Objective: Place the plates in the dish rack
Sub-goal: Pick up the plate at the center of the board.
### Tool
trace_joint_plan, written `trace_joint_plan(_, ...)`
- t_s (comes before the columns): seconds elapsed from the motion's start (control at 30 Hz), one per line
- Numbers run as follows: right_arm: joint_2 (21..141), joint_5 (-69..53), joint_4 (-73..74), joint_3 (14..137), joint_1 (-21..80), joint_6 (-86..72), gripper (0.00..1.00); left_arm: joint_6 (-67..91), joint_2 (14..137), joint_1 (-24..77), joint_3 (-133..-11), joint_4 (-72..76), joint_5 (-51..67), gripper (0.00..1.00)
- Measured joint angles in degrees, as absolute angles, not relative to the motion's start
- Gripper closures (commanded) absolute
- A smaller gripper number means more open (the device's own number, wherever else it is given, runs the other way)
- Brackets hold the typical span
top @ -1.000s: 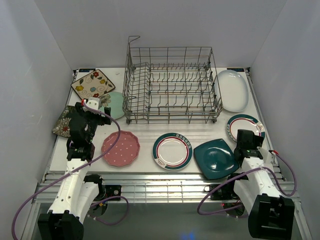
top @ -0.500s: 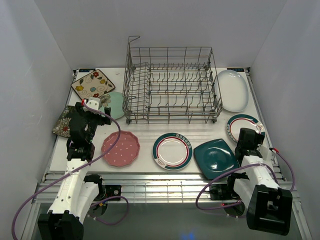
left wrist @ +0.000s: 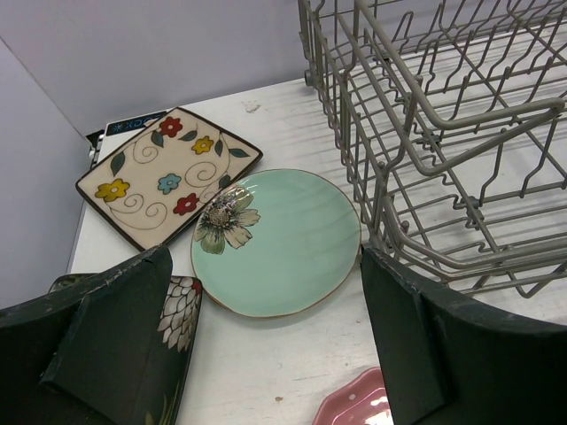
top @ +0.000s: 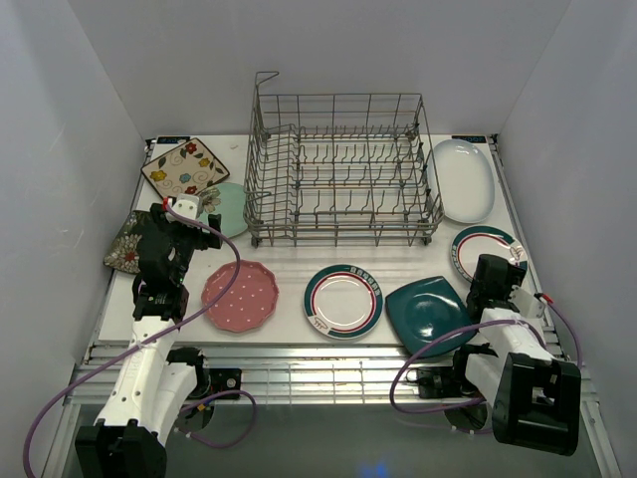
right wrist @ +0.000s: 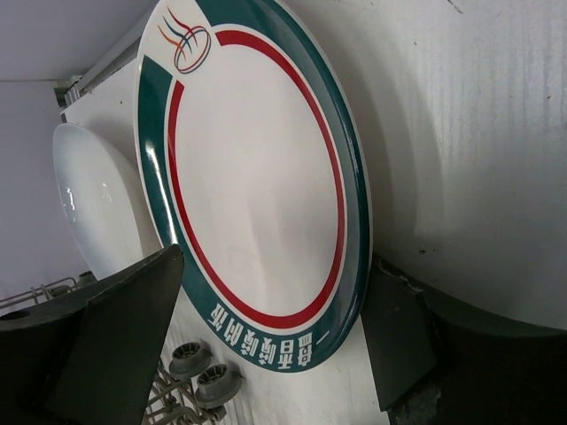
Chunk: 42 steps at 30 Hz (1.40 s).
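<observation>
The dish rack (top: 343,169) stands at the back middle, with no plates in it. On the table lie the white oval plate (top: 464,179), two teal-and-red-rimmed plates (top: 343,301) (top: 485,247), the dark teal square plate (top: 430,314), the pink dotted plate (top: 240,296), the mint plate (top: 227,207), the cream floral plate (top: 184,166) and the dark floral plate (top: 124,244). My left gripper (top: 184,229) is open and empty above the table, short of the mint plate (left wrist: 275,239). My right gripper (top: 495,274) is open and rolled sideways. The near rim of the right rimmed plate (right wrist: 257,186) lies between its fingers (right wrist: 394,341).
White walls close in the table on the left, right and back. The rack's wire side (left wrist: 425,133) is close on the right in the left wrist view. The rack's small wheels (right wrist: 204,372) show low in the right wrist view. Cables trail from both arms at the near edge.
My right gripper has moved forward to the right rimmed plate and now straddles its near rim. The left arm and all plates have not moved.
</observation>
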<state>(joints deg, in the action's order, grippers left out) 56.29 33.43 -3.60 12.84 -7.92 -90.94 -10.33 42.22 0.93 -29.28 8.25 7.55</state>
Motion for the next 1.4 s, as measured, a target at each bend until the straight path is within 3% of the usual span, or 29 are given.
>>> trace_joint_plan(0.43, 57.67, 33.19, -6.33, 11.46, -7.92, -92.6, 0.43, -10.33, 42.22, 0.93, -29.28, 8.67, 7.79, 0.02)
trace_joint_plan(0.9, 54.17, 33.41, -3.86, 9.93, -7.92, -92.79, 0.45, -10.31, 42.19, 0.93, -29.28, 8.67, 7.97, 0.02)
trace_joint_plan(1.17, 50.68, 34.35, 0.73, 9.21, -7.92, -92.99, 0.58, -10.31, 42.0, 0.93, -29.28, 8.67, 7.99, 0.02)
trace_joint_plan(1.23, 49.71, 34.54, 2.13, 9.1, -7.92, -92.97, 0.65, -10.31, 41.87, 0.93, -29.28, 8.67, 7.99, 0.02)
trace_joint_plan(1.4, 47.86, 35.07, 5.15, 8.97, -7.92, -92.97, 0.69, -10.31, 41.74, 0.93, -29.28, 8.67, 7.99, 0.02)
